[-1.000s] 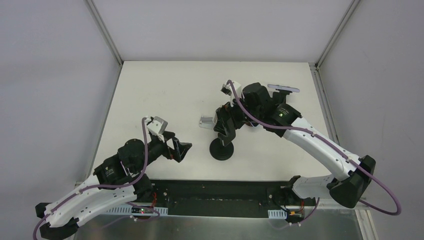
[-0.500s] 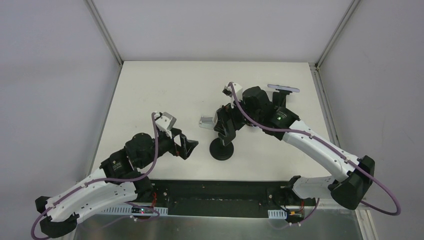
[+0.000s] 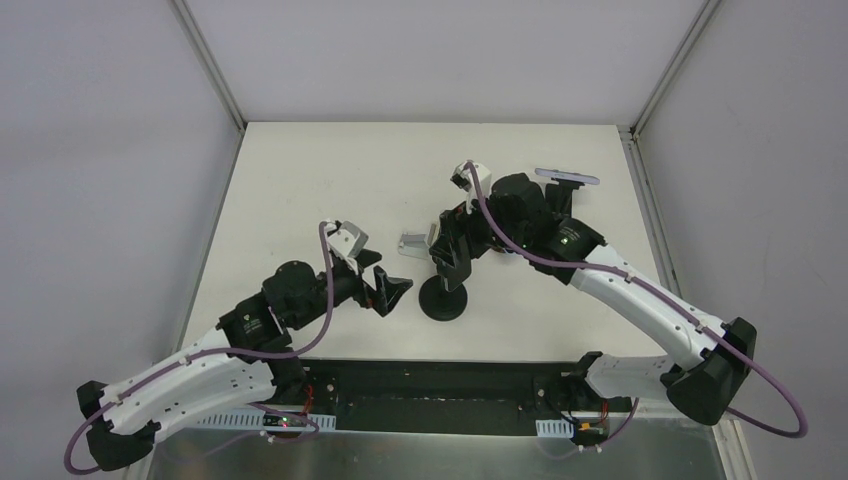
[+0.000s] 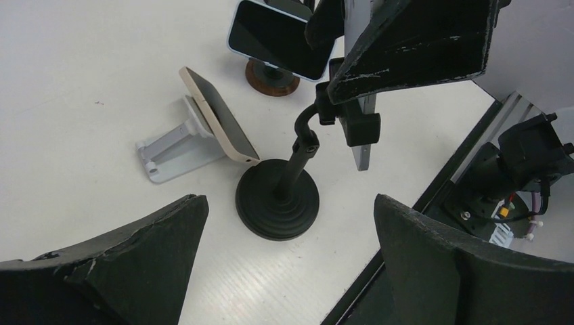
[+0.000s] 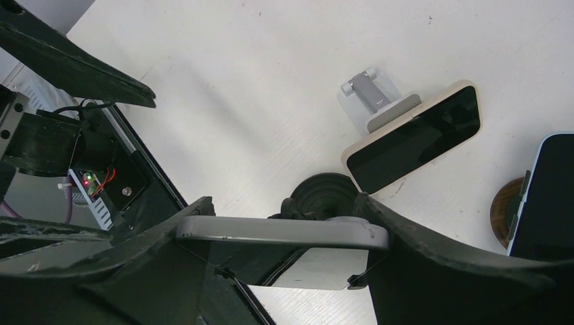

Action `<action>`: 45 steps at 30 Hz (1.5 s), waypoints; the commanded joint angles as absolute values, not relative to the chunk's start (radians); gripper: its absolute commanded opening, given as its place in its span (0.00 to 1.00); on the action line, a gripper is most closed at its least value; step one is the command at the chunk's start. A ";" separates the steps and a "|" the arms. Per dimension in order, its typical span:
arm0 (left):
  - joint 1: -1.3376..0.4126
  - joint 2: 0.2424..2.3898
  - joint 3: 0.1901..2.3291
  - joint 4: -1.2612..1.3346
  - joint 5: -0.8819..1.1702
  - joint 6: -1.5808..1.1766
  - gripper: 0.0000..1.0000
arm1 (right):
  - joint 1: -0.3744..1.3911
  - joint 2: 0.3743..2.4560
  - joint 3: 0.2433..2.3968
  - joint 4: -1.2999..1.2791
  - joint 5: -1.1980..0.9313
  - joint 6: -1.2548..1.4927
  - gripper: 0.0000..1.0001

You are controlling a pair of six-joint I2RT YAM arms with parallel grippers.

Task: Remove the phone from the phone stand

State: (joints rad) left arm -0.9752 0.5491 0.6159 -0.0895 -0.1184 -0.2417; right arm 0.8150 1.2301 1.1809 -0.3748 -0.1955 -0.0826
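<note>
A grey phone (image 5: 281, 231) sits in the clamp (image 4: 357, 127) of a black gooseneck stand with a round base (image 3: 441, 299). My right gripper (image 5: 281, 237) is shut on the phone, one finger on each long edge, above the base (image 5: 323, 196). In the left wrist view the phone's edge (image 4: 362, 150) hangs below the right gripper's fingers (image 4: 420, 40). My left gripper (image 3: 393, 293) is open and empty, high over the table just left of the base. In its own view the base (image 4: 277, 200) lies between and just beyond its fingertips.
A beige phone (image 4: 216, 115) leans on a white stand (image 4: 172, 145) just behind the black stand. A pale blue phone (image 4: 277, 37) sits on a round wooden stand (image 4: 271, 76) farther back. The table's black front edge (image 4: 467, 142) is close on the right.
My left arm has moved right across the table, bringing its open gripper close to the black stand's base. The right gripper has closed on the phone.
</note>
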 commanded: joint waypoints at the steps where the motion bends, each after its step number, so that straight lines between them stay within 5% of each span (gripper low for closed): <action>1: -0.978 0.616 0.615 0.057 -0.057 -0.214 1.00 | 0.815 1.183 1.161 -0.326 -0.214 -0.050 0.38; 6: -0.978 0.710 0.591 0.210 -0.027 -0.219 1.00 | 0.825 1.158 1.142 -0.303 -0.193 -0.037 0.15; 14: -0.978 0.828 0.527 0.504 0.040 -0.268 1.00 | 0.838 1.147 1.130 -0.284 -0.186 -0.017 0.11; 34: -0.968 1.001 0.432 0.827 0.105 -0.177 0.97 | 0.847 1.147 1.137 -0.278 -0.214 0.023 0.07; 45: -0.902 1.078 0.456 0.904 0.322 -0.227 0.95 | 0.849 1.152 1.143 -0.298 -0.248 0.021 0.06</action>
